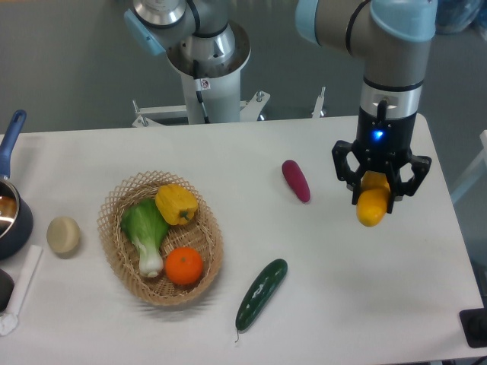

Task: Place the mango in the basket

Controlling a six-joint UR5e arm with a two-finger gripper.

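Note:
The mango is a smooth yellow fruit with an orange upper end, held between the fingers of my gripper at the right side of the table. The gripper is shut on it and holds it above the white tabletop. The basket, an oval tan wicker one, stands at the left of the table, far from the gripper. It holds a yellow bell pepper, a green leafy vegetable and a round orange.
A purple eggplant lies between the basket and the gripper. A dark green cucumber lies near the front. A beige round thing and a blue-handled pot are at the left edge.

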